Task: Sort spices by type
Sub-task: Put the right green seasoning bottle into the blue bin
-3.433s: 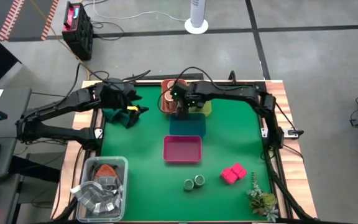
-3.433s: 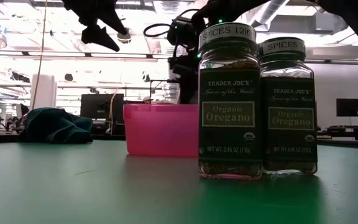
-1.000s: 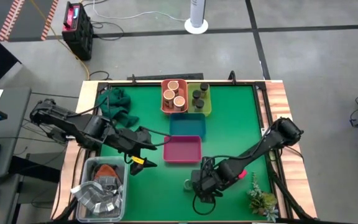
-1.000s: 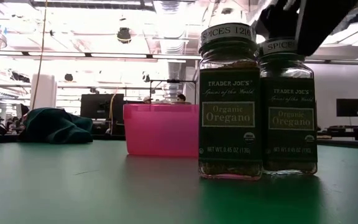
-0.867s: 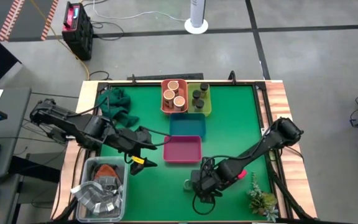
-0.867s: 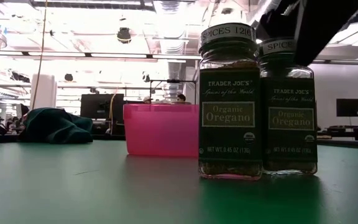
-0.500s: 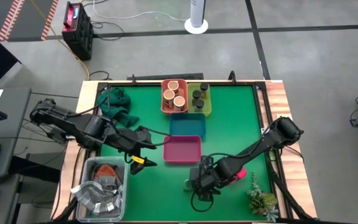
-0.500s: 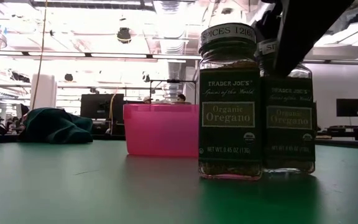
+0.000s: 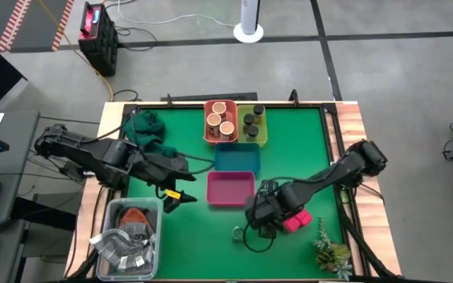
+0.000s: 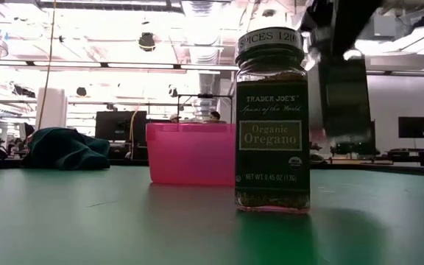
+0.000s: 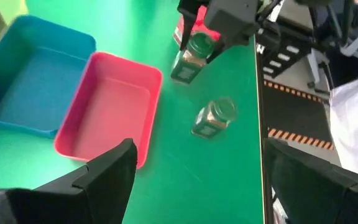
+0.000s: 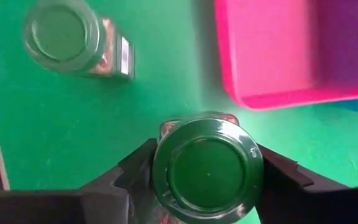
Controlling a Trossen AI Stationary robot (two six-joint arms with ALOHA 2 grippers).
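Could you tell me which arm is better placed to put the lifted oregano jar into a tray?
The right: its gripper already holds the oregano jar lifted beside the pink tray. The left gripper is open and empty.

Just beyond my right gripper (image 9: 259,211) lay the pink tray (image 9: 230,189), and past that the blue tray (image 9: 235,159), the two end to end. Farther off stood an orange tray (image 9: 209,126) and a yellow-green tray (image 9: 263,126) side by side at the table's far edge. A leafy sprig (image 9: 331,253) rested near my right arm at the table's corner. Near my left gripper (image 9: 173,194) sat a clear plastic bin (image 9: 129,240) of odds and ends, and behind that arm lay a crumpled dark green cloth (image 9: 147,130).
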